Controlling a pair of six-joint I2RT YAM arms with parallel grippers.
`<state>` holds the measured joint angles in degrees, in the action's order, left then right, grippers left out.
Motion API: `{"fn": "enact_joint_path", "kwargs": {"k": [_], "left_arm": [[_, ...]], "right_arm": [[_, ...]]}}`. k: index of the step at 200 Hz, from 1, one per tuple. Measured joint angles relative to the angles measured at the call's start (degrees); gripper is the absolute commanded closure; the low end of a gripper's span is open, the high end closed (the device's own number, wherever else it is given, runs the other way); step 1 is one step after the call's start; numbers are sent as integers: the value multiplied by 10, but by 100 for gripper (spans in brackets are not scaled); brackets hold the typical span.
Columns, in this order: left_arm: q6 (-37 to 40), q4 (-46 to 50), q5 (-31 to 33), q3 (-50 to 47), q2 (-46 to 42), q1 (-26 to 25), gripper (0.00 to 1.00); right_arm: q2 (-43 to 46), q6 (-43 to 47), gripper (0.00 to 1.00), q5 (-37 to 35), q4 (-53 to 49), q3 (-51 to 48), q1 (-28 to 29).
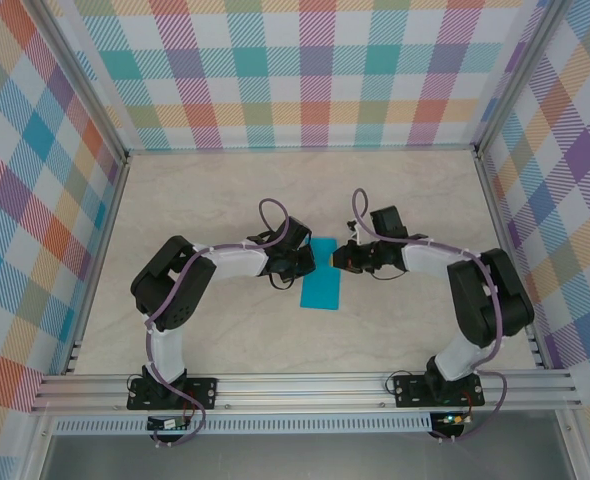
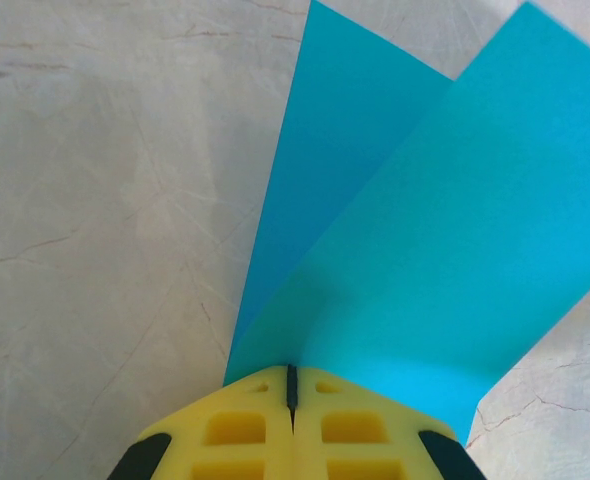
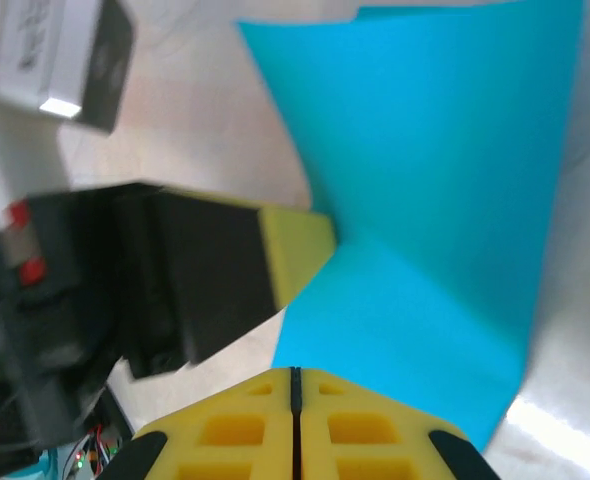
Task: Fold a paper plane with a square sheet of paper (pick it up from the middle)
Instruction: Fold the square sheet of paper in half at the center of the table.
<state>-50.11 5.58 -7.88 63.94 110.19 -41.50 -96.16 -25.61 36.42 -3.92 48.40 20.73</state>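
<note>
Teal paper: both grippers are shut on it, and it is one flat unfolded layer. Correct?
Not one flat layer. The left wrist view shows the teal paper folded into two layers fanning apart from the left gripper. Only the left gripper is shut on it; the right gripper is shut on nothing.

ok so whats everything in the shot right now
sheet of paper: one, teal-blue, folded over, mid-table between the grippers
table: one, pale beige marbled
walls: three, pastel checked, left, back and right
rail: one, silver metal, along the near edge
left arm and right arm: black and white, bolted at the rail
left gripper: yellow fingers, shut on the paper
right gripper: yellow fingers, shut and empty, above the paper
</note>
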Motion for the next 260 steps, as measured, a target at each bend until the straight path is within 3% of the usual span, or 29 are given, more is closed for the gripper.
{"fn": "enact_joint_path", "kwargs": {"k": [90,191,260], "left_arm": [[0,0,0,0,0,0,100],[2,0,0,0,0,0,100],[2,1,0,0,0,0,100]], "right_arm": [[-94,26,91,-8,0,15,-9],[-88,37,91,20,-26,65,-28],[-140,47,91,14,-23,76,-35]]}}
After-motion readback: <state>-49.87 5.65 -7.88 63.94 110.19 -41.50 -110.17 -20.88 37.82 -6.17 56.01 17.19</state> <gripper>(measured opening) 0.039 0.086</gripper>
